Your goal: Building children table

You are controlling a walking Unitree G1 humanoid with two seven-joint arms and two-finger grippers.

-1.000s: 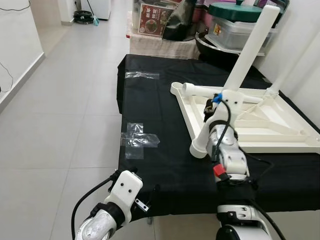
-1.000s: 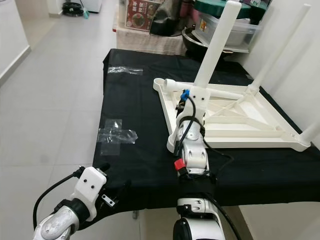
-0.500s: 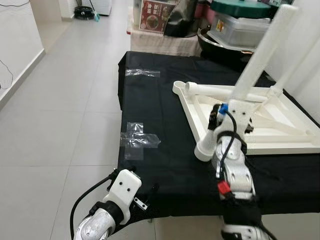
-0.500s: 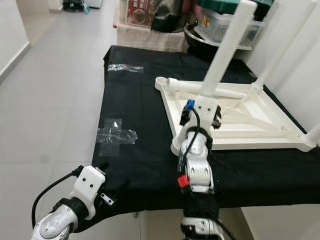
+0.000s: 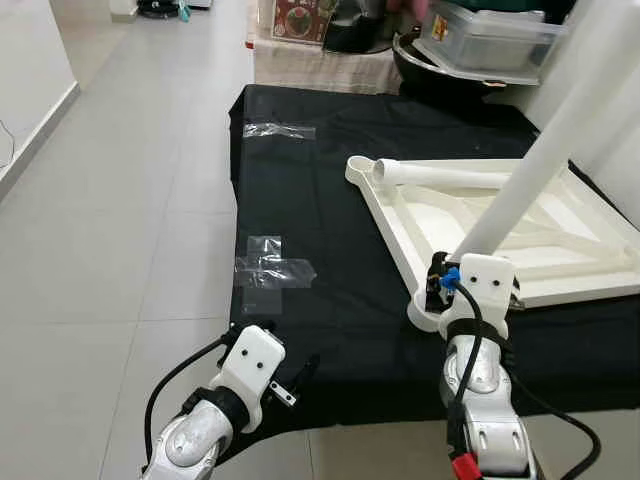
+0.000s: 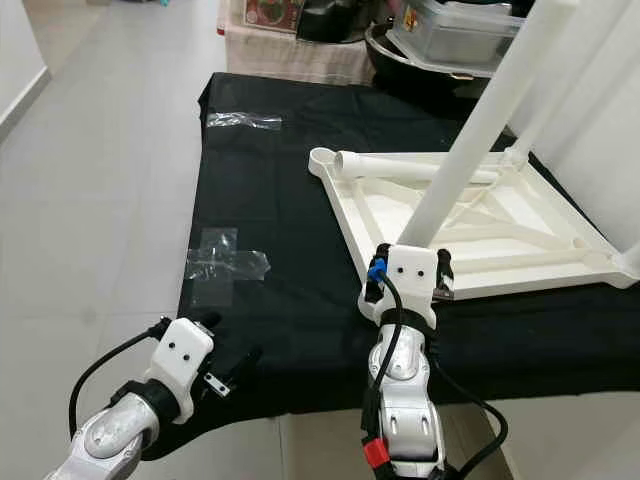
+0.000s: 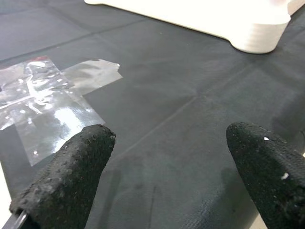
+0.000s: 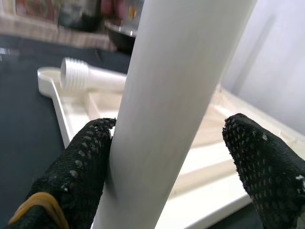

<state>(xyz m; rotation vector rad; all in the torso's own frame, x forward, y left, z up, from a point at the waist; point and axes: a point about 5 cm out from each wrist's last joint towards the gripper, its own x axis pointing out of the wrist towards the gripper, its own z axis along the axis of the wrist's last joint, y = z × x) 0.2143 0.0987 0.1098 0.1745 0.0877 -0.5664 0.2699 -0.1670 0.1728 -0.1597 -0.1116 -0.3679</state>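
Observation:
An upside-down white children's table top (image 5: 560,255) lies on a black-covered table (image 5: 320,210). One white leg (image 5: 540,150) rises, tilted, from its near left corner. My right gripper (image 5: 472,262) is around the middle of that leg. In the right wrist view the leg (image 8: 181,71) passes between the fingers (image 8: 90,162); one touches it and the other stands apart, so the gripper (image 8: 174,138) is open. Another leg (image 5: 440,178) lies loose in the far corner, and one more (image 6: 540,115) stands at the back right. My left gripper (image 6: 228,338) hovers open over the cloth's front edge.
Two patches of clear tape (image 5: 272,268) (image 5: 280,130) are stuck on the cloth. Boxes, a pan and a plastic container (image 5: 495,40) crowd the far end. A white wall stands close on the right. Grey tiled floor (image 5: 110,200) lies open to the left.
The camera has shifted. My right gripper has moved at about the same height, and the tilted leg now leans further over. The left gripper stays near the front edge.

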